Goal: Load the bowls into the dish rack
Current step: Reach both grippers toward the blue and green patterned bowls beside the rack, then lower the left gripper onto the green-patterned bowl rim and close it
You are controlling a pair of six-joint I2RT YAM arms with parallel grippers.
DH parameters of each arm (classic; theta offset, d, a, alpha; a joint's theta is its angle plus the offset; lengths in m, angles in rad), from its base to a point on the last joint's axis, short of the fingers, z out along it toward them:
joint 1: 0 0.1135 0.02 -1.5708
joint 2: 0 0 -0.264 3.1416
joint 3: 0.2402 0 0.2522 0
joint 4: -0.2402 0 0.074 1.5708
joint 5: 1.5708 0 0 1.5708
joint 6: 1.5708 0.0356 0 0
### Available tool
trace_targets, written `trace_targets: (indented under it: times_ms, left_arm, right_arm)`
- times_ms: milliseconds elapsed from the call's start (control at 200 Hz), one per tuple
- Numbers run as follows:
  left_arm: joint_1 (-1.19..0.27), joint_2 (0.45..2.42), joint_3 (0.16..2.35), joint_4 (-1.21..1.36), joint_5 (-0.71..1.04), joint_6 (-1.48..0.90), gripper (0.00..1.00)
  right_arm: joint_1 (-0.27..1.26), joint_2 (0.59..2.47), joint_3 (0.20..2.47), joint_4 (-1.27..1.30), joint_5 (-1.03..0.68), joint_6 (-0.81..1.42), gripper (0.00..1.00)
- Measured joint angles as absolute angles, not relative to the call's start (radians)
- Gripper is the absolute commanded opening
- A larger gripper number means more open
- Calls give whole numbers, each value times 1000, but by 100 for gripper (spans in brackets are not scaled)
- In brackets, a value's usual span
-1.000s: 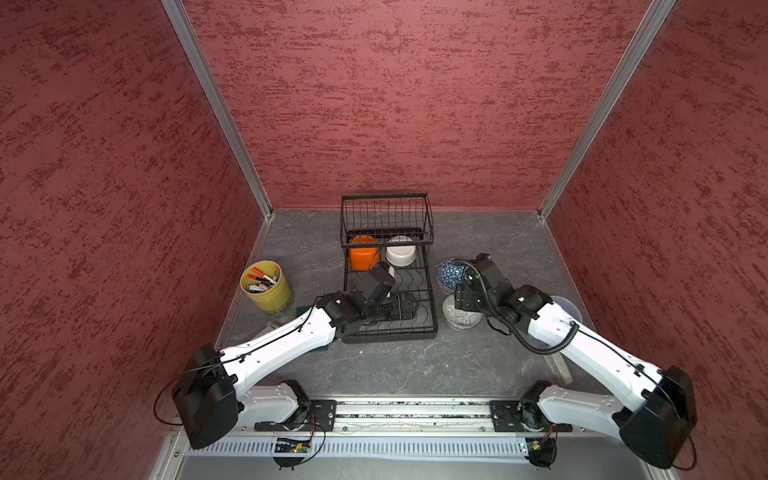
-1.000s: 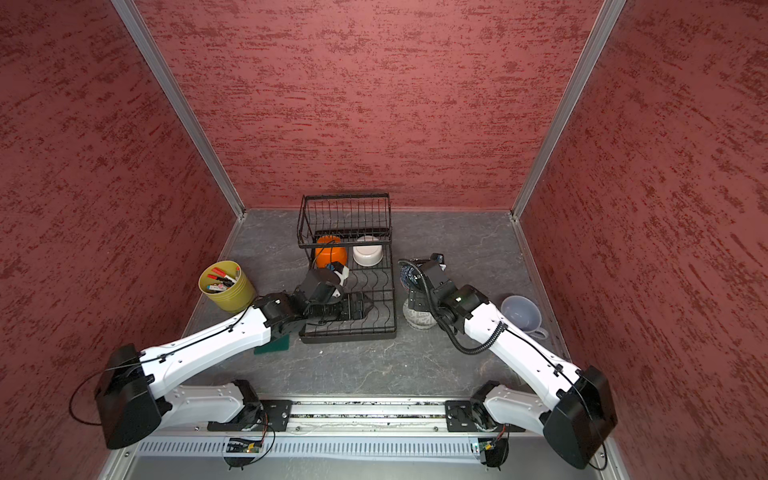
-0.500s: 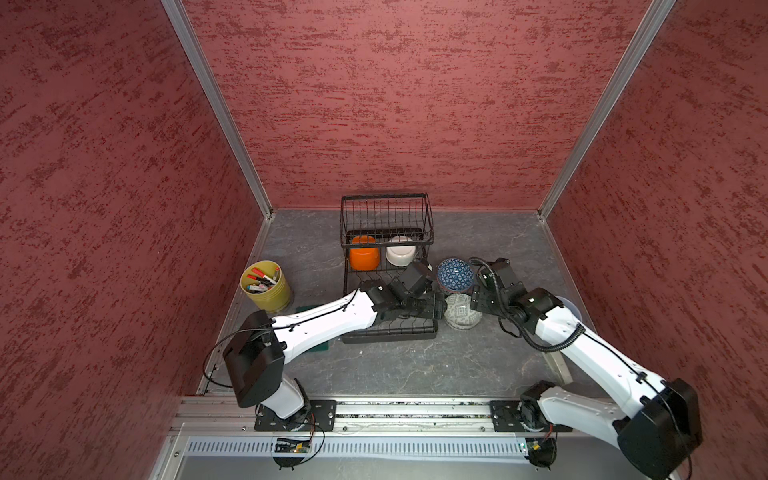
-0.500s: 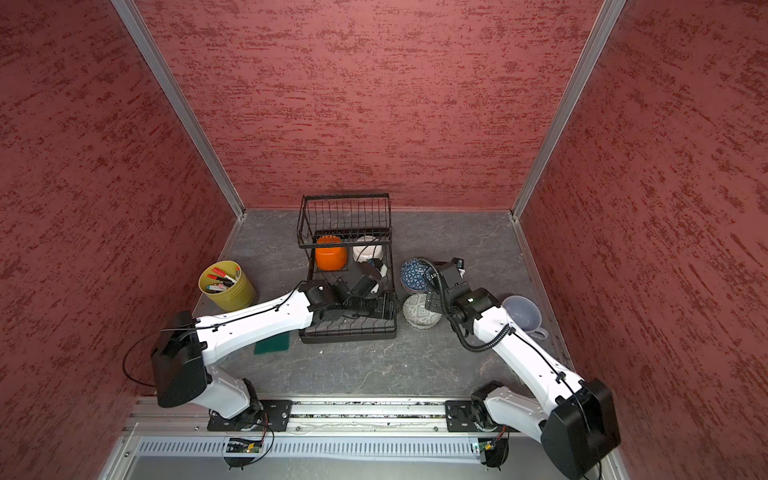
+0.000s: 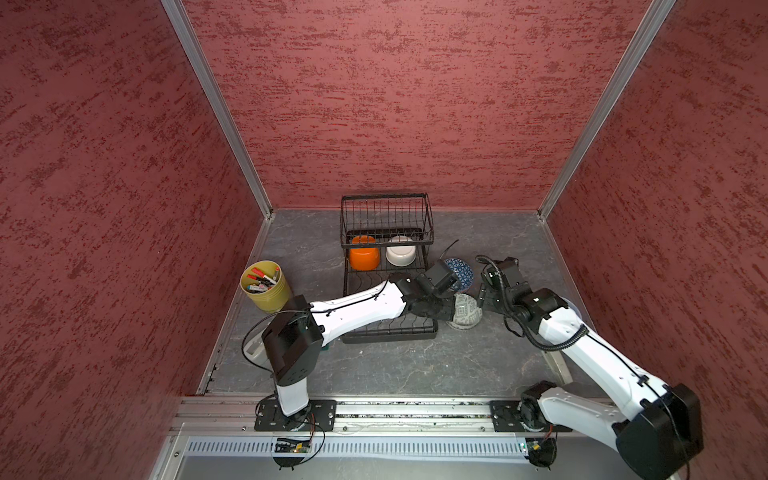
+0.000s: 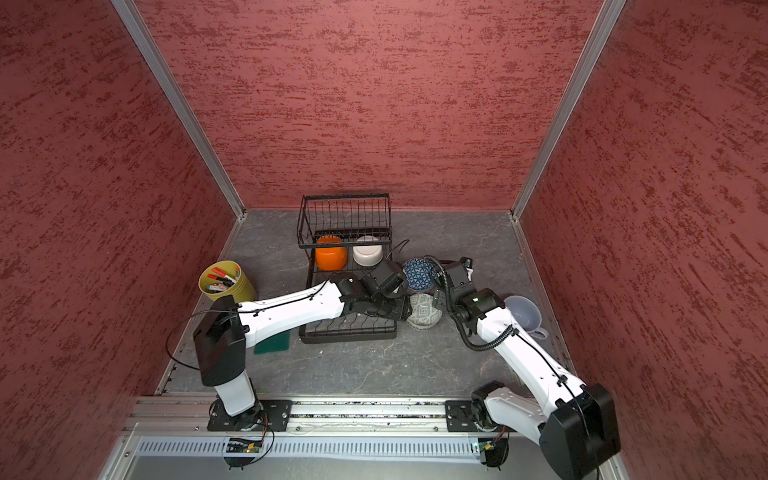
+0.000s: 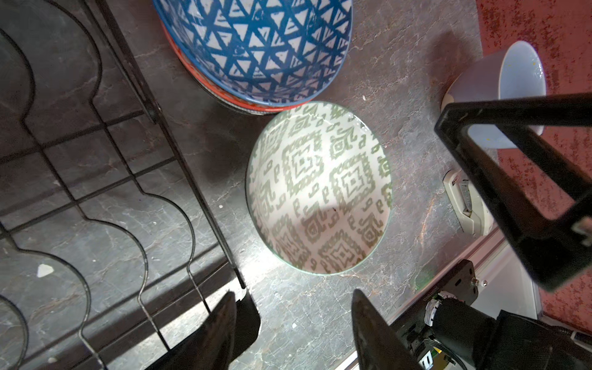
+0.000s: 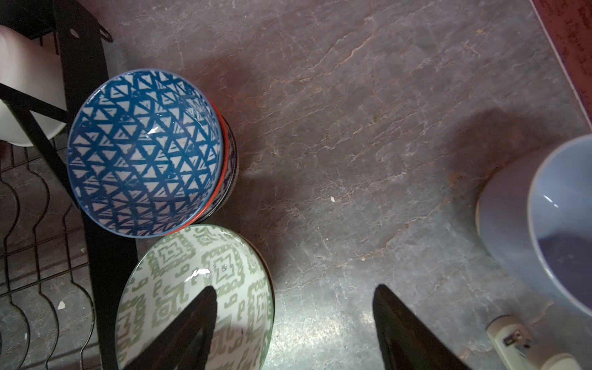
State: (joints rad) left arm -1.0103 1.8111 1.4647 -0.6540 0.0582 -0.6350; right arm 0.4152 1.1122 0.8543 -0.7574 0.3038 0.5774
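Swung rightward since a second ago, the left arm [image 5: 357, 307] now lies across the rack [image 5: 390, 336] and reaches the loose bowls beside it. Nearest, the left claw [image 7: 292, 293] hangs released, its fingers parted and empty. It is above bare tabletop [image 7: 304, 320], between the rack's edge and the green bowl [image 7: 320, 189]. That bowl sits upright on the tabletop just beside the rack, not in it. The right claw [image 8: 294, 288] is released too and holds nothing. One of its fingers hovers over the bowl's inside and the other over tabletop, so the rim lies between them. Just behind, touching or nearly so, stands a stack topped by a blue bowl [image 8: 141, 153]. A pale cup [image 8: 544, 224] stands apart on the right. Farthest, an orange bowl [image 5: 365, 257] and a white bowl [image 5: 401, 254] already rest in the rack under its raised basket.

The step in hand looks like picking up the green bowl. Both claws crowd it, so only one should close, and the left seems better placed. Pinch the rim on the side away from the stack and lift straight up until clear of the rack's edge wire. Then stand the bowl in a free curved slot, with the other arm drawn back.
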Motion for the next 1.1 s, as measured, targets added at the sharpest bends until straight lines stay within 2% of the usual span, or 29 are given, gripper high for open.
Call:
trace_targets:
  times_ms: [356, 1097]
  left_arm:
    - [-1023, 1974, 1636, -787, 31, -616, 42]
    - [-1029, 2074, 1734, -901, 13, -611, 36]
  right_arm:
    - [381, 1103, 853, -756, 347, 551, 78]
    - [363, 1079, 814, -693, 340, 515, 77]
